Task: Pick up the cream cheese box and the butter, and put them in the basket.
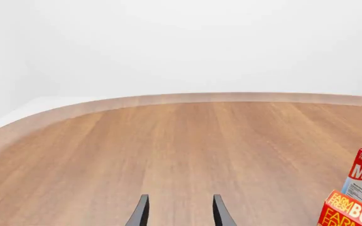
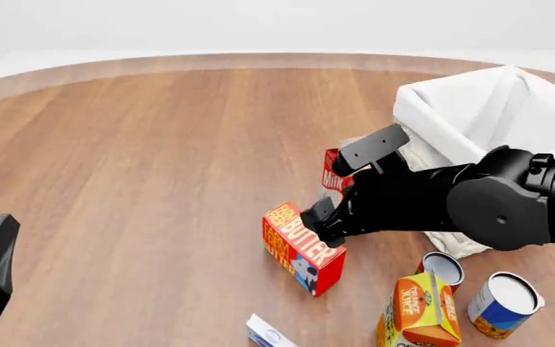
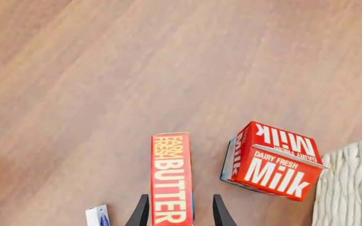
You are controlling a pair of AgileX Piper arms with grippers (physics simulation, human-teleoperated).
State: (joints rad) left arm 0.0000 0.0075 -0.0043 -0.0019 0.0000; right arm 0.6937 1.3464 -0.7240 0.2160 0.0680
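Right pincer [image 3: 177, 212] open, its fingers astride the butter [image 3: 171, 176] on the desk, milk carton [image 2: 268, 334] lying just behind it, basket [image 2: 432, 116] beyond holding neither yet, left pincer [image 1: 177, 212] open, idle.

Bright, even, diffuse light fills all three views with no glare and only faint soft shadows, everything stays sharp, and the table's far edge [image 1: 187, 98] bows into a curve from wide-angle distortion
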